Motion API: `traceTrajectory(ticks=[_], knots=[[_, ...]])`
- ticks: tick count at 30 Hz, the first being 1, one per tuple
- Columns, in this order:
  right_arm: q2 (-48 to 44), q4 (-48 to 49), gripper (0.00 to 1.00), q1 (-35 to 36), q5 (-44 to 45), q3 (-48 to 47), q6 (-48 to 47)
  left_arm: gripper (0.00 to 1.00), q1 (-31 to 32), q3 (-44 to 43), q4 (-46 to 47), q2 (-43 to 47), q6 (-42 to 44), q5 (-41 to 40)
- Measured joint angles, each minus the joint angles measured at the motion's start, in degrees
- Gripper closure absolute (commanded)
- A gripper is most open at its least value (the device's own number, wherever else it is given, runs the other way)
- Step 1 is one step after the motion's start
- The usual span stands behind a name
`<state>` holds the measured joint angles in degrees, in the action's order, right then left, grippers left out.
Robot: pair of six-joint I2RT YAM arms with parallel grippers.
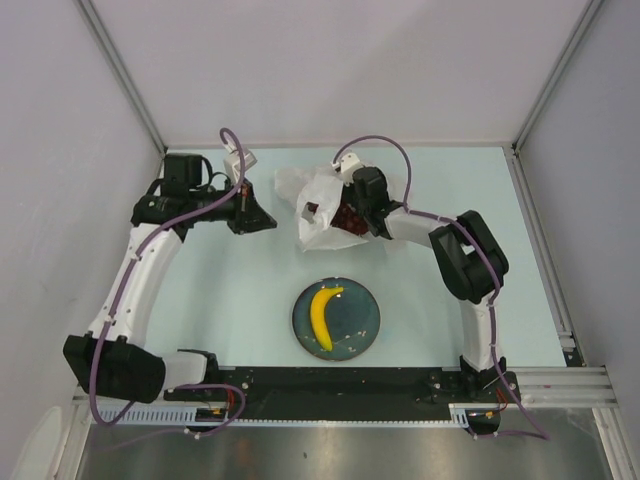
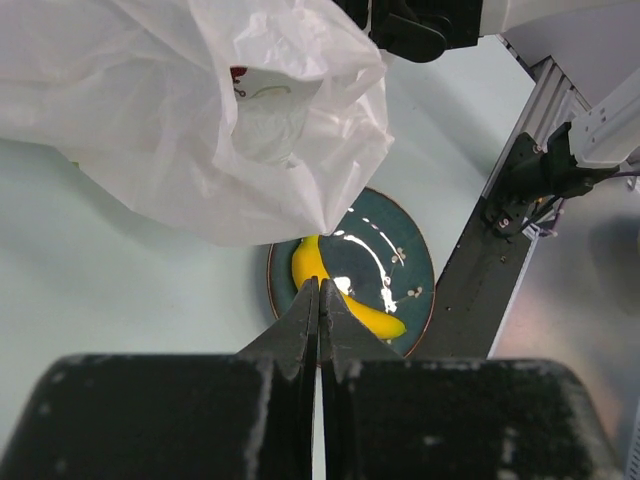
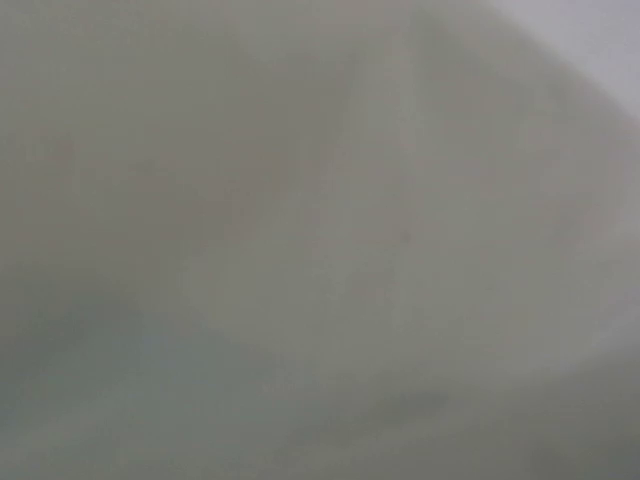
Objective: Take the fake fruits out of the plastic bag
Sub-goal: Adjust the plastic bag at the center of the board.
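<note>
The wrinkly white plastic bag (image 1: 315, 212) lies at the back middle of the table; it also fills the top of the left wrist view (image 2: 200, 120). My right gripper (image 1: 347, 212) reaches into the bag's right side, its fingers hidden by plastic. A dark red grape bunch (image 1: 349, 218) shows there. The right wrist view shows only blurred white plastic (image 3: 320, 240). The yellow banana (image 1: 322, 315) lies on the round dark plate (image 1: 362, 335), also seen in the left wrist view (image 2: 378, 320). My left gripper (image 1: 264, 222) is shut and empty, just left of the bag. The dragon fruit and lemon are hidden.
The plate (image 2: 412, 262) sits in front of the bag, near the black base rail (image 1: 340, 385). Grey walls with metal posts enclose the table on three sides. The right arm (image 1: 465, 255) bends across the right half.
</note>
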<state>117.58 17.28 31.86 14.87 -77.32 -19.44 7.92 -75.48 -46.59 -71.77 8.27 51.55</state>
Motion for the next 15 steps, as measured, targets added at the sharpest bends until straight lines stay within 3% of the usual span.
traceTrajectory(ticks=[4, 7, 15], knots=[[1.9, -2.9, 0.45, -0.4, 0.4, -2.1, 3.3, 0.79, 0.0, -1.4, 0.1, -3.1, -0.4, 0.1], [3.8, -6.0, 0.43, -1.2, 0.6, -5.6, 7.9, 0.74, 0.0, -2.3, 0.3, -4.5, -0.7, 0.1], [9.4, -14.7, 0.34, -4.6, -1.5, -17.3, 20.0, 0.7, 0.0, -2.6, 0.2, -5.1, -0.8, -0.1]])
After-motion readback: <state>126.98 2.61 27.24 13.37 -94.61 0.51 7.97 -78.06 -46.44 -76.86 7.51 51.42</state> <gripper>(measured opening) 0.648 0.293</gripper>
